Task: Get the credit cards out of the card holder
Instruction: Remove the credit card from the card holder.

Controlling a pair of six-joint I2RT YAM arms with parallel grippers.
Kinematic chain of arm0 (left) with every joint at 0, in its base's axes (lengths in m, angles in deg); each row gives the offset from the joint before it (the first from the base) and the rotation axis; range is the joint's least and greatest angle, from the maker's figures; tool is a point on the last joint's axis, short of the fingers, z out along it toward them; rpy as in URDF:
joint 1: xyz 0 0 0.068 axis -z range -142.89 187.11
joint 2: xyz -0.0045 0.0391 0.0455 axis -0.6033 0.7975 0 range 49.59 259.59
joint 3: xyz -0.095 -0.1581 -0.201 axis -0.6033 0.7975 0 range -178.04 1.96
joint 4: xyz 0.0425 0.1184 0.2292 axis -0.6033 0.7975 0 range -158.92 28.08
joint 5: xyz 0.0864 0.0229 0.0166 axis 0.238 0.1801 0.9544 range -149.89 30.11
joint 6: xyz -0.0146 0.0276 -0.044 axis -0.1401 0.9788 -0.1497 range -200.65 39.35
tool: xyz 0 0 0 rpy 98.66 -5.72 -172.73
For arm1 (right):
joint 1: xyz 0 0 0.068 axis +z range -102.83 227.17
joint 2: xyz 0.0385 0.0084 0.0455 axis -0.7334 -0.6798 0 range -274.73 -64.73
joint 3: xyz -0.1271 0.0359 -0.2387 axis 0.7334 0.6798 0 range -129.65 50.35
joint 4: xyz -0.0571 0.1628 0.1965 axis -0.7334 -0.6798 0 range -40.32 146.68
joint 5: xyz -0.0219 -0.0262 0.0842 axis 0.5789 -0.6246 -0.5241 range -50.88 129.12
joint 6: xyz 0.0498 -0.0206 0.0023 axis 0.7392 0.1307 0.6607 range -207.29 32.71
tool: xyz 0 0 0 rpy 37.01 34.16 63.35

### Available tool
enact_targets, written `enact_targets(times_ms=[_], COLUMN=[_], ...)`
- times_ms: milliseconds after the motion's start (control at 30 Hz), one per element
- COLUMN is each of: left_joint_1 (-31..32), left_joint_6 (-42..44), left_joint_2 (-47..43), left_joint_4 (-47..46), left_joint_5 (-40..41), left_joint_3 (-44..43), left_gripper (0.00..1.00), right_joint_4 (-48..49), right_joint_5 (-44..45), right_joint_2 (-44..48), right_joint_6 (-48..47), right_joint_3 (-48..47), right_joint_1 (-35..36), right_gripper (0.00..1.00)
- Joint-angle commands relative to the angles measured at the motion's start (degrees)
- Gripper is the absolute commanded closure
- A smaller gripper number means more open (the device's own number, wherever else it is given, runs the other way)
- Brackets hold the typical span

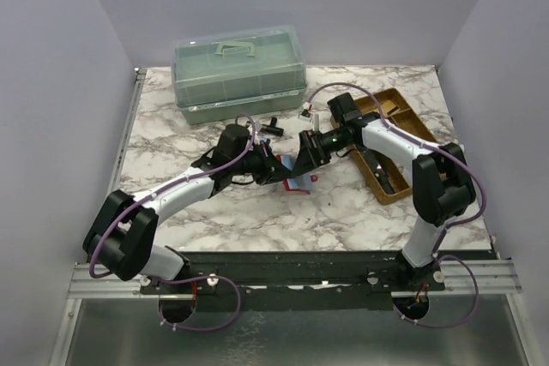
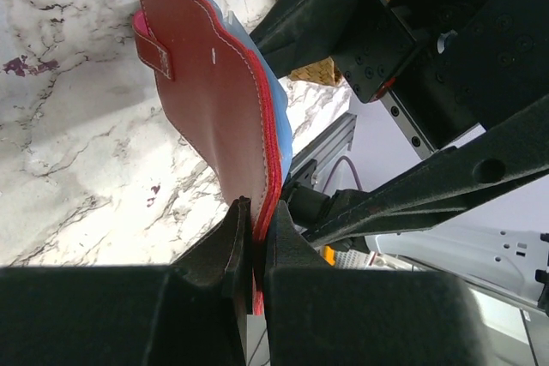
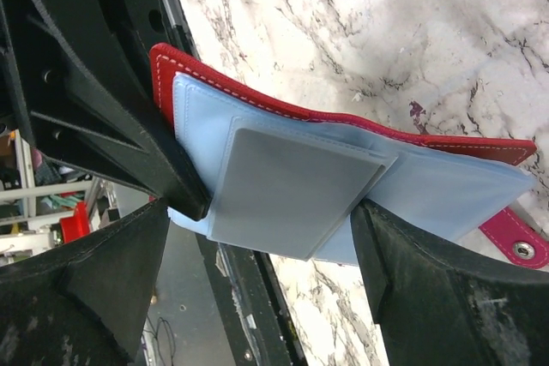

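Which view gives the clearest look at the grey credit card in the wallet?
Right wrist: the credit card lies face-on, its grey face plain against the blue inner panel of the card holder. Left wrist shows mostly the holder's red outside, no card. Top external shows the holder tiny between the arms, the card indistinguishable.

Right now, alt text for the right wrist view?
A grey card pokes from the blue pocket of an open red wallet, framed by the open fingers of the right gripper. The left gripper clamps the wallet's left edge, marble table behind; a red snap tab sits lower right.
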Motion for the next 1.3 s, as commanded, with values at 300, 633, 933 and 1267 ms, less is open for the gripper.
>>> enact_targets(times_ms=[300,633,933,1267], left_joint_1=[-1.88,-1.89,-2.46,-2.82], left_joint_6=[-5.24,-6.09,-4.33,-2.89], left_joint_2=[-2.73,-2.31,-5.16,-6.89], left_joint_4=[-10.27,-10.68,-7.34,-4.02], left_joint_5=[-2.13,-3.25,-2.77,-3.13], left_joint_3=[2.64,2.06,4.84,5.01], left_gripper=[1.0,1.0,1.0,1.0], right_joint_4=[-1.7,-1.04,-0.03,-0.43], right_joint_5=[0.82,5.74,6.94,8.98], right_joint_2=[2.5,2.01,4.17,3.71], right_joint_6=[-6.91,-4.58,-3.68,-3.29], right_joint_3=[1.47,0.5,2.21,1.83], right_joint_1=[1.06,1.3,1.05,0.66], right_gripper=[0.06,0.14,0.22,0.3])
